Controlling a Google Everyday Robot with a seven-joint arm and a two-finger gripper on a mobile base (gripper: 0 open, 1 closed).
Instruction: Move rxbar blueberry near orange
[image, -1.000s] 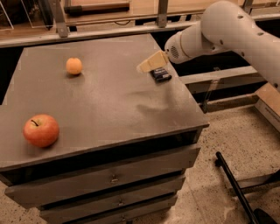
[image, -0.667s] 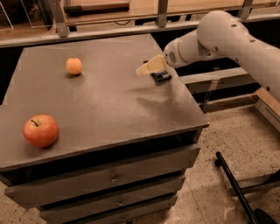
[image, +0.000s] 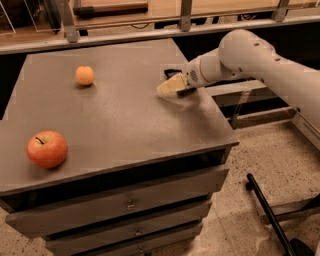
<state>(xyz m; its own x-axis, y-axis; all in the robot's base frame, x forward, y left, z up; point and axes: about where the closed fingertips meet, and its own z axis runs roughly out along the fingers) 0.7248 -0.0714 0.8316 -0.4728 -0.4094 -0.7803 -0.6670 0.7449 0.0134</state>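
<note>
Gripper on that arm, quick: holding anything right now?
Gripper: over the table, right side, at the rxbar blueberry; whether it holds it cannot be told.

The flat grey cabinet top (image: 125, 125) carries a small round orange (image: 84, 75) back left, a red apple (image: 47, 149) front left, and a dark flat snack bar (image: 186, 92) near the right edge, where the gripper (image: 169, 85) sits.

Grey drawer cabinet (image: 125, 200) — speckled floor (image: 240, 210); metal rail (image: 125, 36) behind
</note>
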